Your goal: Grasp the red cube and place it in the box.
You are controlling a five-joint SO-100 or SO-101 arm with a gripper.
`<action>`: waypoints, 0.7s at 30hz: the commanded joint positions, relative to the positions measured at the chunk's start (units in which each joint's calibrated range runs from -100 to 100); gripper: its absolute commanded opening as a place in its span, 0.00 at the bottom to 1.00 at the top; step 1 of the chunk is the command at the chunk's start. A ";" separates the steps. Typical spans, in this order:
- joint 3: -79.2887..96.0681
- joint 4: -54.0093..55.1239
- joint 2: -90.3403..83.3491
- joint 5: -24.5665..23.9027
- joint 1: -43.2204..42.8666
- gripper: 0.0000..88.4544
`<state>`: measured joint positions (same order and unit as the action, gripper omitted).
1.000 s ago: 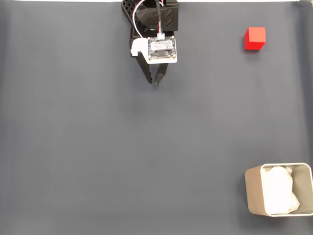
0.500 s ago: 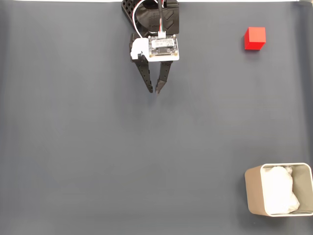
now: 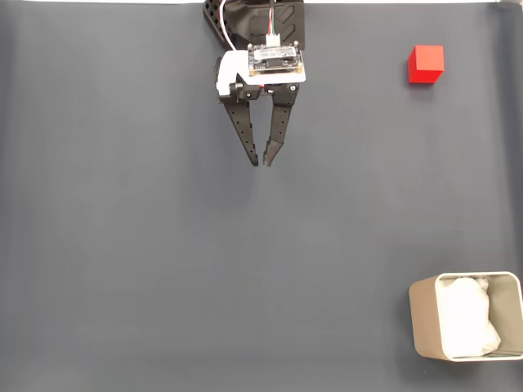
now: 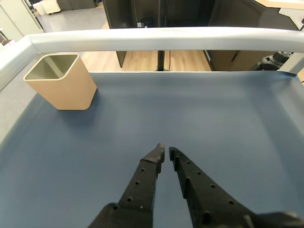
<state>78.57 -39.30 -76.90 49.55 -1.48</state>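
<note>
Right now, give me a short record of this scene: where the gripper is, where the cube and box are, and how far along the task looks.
gripper: near top centre of the fixed view, fingertips nearly touching, holding nothing
red cube: on the mat at upper right of the fixed view, well apart from the gripper
box: lower right corner of the fixed view, upright, white lining inside; at upper left in the wrist view
surface: dark grey mat
task progress: cube not yet grasped

Dark grey-blue mat (image 3: 122, 269) carries your two items.
You've got the cube (image 3: 426, 64) top right and the box (image 3: 425, 318) bottom right in the fixed view, well apart.
</note>
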 commanded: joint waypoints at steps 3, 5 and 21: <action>-9.96 1.10 5.67 -0.29 -0.36 0.00; -12.70 0.86 7.84 -0.49 -0.36 0.00; -35.69 -12.34 22.22 -1.07 -5.76 0.00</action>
<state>48.82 -48.93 -56.06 49.06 -5.64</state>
